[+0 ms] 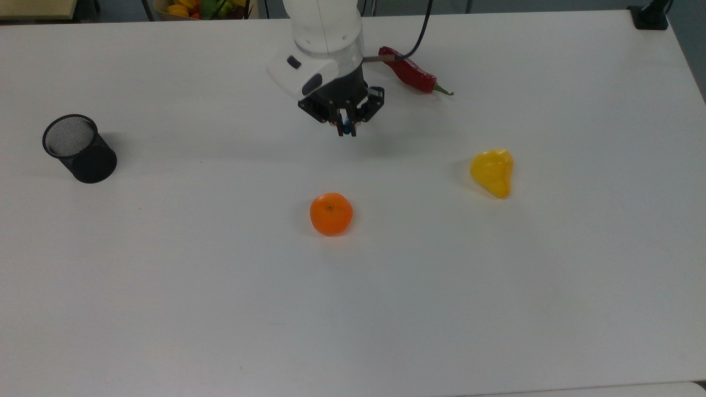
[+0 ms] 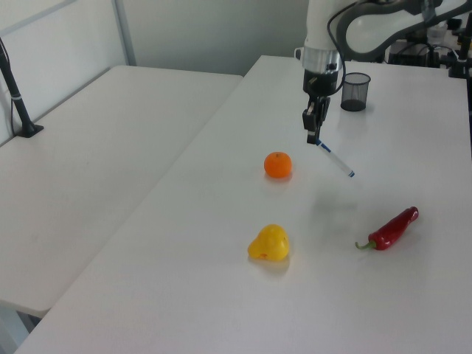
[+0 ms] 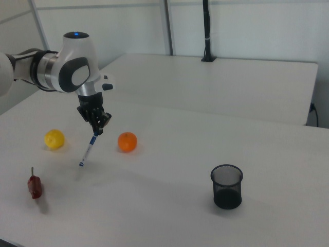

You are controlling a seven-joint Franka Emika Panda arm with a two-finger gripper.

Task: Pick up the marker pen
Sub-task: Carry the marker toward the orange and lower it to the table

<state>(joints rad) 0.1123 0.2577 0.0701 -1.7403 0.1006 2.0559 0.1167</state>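
Pen: the marker pen (image 2: 333, 156) hangs slanted in the air above the table (image 1: 165, 275), well clear of it, between the orange (image 1: 331, 214) and the red chilli (image 1: 411, 72).
Grip: the gripper (image 2: 313, 133) pinches the pen at its upper, blue-tipped end, fingers pressed onto the barrel.
Handling: it looks light, stiff and smooth; held so near one end, the long free part could swing or slip, so a hold nearer the middle would likely be steadier.
Top view: the gripper (image 1: 346, 128) is seen from above, with just a blue spot of the pen between the fingers; the mesh cup (image 1: 79, 148) stands far on the top view's left.
Left view: the whole white barrel and lower blue tip show.
Right view: the pen (image 3: 88, 152) points down toward the table, its tip above the surface, with the yellow fruit (image 3: 54, 139) beyond it.
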